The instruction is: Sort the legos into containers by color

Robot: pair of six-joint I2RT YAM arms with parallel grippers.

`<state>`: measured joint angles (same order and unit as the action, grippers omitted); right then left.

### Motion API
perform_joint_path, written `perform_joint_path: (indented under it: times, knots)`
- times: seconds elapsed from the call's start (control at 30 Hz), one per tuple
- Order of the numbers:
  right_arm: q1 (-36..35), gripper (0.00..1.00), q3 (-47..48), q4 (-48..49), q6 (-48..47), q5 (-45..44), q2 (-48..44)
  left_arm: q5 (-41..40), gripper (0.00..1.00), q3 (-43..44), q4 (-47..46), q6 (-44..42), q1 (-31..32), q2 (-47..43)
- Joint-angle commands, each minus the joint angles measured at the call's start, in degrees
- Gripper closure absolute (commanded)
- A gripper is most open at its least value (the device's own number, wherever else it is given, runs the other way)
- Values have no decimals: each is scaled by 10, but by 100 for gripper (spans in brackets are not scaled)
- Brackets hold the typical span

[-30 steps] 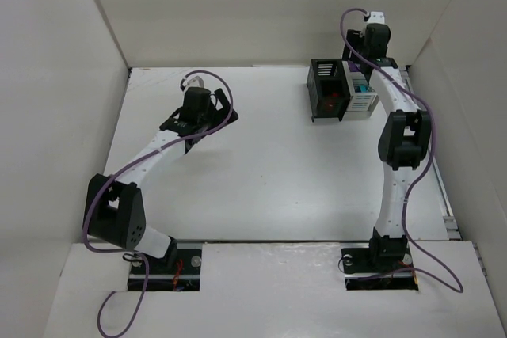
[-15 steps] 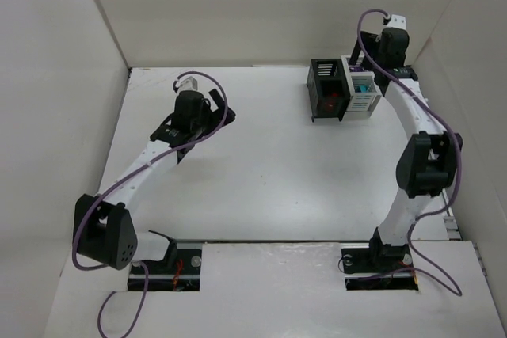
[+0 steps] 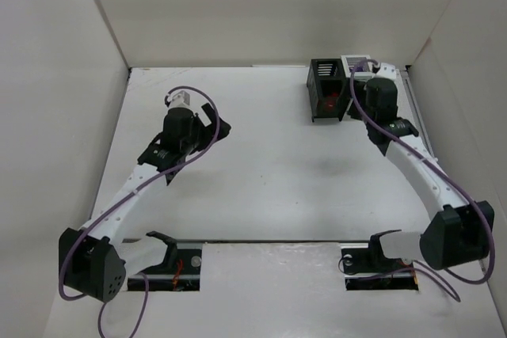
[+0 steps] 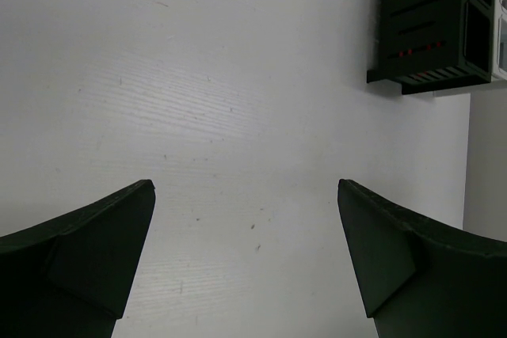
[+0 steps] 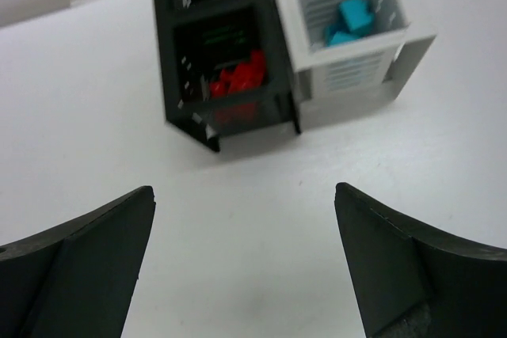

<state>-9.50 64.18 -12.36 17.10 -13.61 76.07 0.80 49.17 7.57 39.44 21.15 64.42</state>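
Your black bin [image 5: 166,61] is a row of two square compartments. Its long axis runs from the robot's side toward the back wall [image 3: 261,13], and its open tops face up. The red legos [image 5: 238,77] lie heaped in the compartment at its near end (what the far compartment holds is too dark to tell). The white bin [image 5: 352,77] is joined to the black bin's right side, touching it and lying parallel. Teal legos [image 5: 352,17] sit in the near white compartment, and purple ones in the far one.

From above, your right arm [image 3: 412,168] reaches in on the black bin's right, and its wrist covers most of the white bin. The right gripper [image 5: 244,191] hangs just short of the black bin's near end. Its fingers are spread wide with nothing between them, and only table [image 3: 261,164] lies between them and the bin.

The left gripper [image 4: 244,187] is well to the left of the black bin, over the table. It too is spread wide and holds nothing. A purple cable [image 3: 212,108] loops over its wrist.
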Motion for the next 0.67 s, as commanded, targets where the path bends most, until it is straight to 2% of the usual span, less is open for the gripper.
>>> perform_joint_path:
  times: [0.0, 0.1, 0.27, 0.5, 0.63]
  knots:
    - [-47, 0, -45, -23, 35, -27, -59, 10, 0, -22, 8, -4, -3, -39]
    - [-75, 0, -95, -15, 59, 15, -121, 16, 0, -43, 15, 1, -3, -70]
    - [-156, 0, -198, 11, 93, 27, -210, 16, 0, -76, 33, 6, -3, -124]
    - [-234, 0, -210, -26, 119, -40, -240, 9, 0, -103, 63, 6, -3, -209]
    - [-264, 0, -197, -34, 126, -81, -240, 9, 0, -108, 74, 12, -3, -222]
